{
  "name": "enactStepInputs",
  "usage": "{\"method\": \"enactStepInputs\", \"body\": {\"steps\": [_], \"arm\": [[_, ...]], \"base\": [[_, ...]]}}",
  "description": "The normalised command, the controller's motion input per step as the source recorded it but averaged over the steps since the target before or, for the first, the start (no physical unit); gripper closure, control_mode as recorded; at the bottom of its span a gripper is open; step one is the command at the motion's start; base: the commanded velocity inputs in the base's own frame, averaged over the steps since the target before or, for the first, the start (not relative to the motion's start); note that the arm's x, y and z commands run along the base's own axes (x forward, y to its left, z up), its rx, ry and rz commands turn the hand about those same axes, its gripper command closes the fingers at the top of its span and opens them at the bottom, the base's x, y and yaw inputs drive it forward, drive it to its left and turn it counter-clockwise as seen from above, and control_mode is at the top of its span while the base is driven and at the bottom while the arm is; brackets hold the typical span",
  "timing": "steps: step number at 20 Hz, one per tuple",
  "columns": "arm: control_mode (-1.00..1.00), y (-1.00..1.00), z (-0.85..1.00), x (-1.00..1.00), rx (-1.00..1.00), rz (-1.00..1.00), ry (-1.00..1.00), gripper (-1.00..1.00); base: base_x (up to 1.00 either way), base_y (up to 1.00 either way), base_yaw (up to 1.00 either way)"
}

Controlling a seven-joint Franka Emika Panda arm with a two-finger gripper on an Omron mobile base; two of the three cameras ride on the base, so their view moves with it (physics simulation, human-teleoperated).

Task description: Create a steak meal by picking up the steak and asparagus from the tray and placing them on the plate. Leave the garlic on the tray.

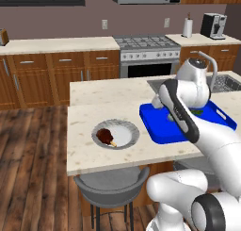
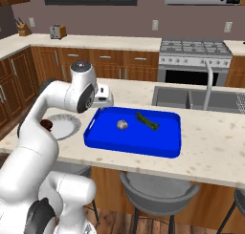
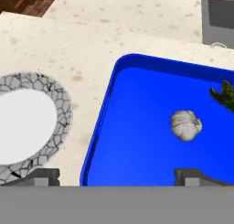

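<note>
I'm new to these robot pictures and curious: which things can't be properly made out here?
- Asparagus: cut off by the hand view's right edge; in the left base view the arm covers most of it.
- Steak: right base view, half hidden behind the arm.
- Plate: hand view, left part cut off.

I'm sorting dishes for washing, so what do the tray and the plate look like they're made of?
Tray: probably moulded plastic, going by the uniform bright blue, smooth slightly glossy surface and rounded rim.
Plate: likely glazed ceramic, with a smooth white centre and a grey crackle-patterned rim; the pattern could be printed, so melamine can't be ruled out.
</note>
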Motion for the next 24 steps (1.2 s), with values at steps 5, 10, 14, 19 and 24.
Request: {"method": "enactStepInputs", "body": {"steps": [5,10,14,19,24], "arm": [[-1.0,-1.0,-0.02,-0.01,-0.01,0.05,-0.01,-1.0],[-1.0,-0.99,0.0,0.01,-0.02,0.03,0.01,-1.0],[-1.0,-0.77,-0.02,0.21,0.0,0.02,0.1,-1.0],[-1.0,-0.39,-0.05,0.32,-0.01,0.01,0.11,-1.0],[-1.0,-0.01,-0.03,0.38,-0.02,0.1,0.09,-1.0]], "base": [[0.0,0.0,0.0],[0.0,0.0,0.0],[0.0,0.0,0.0],[0.0,0.0,0.0],[0.0,0.0,0.0]]}}
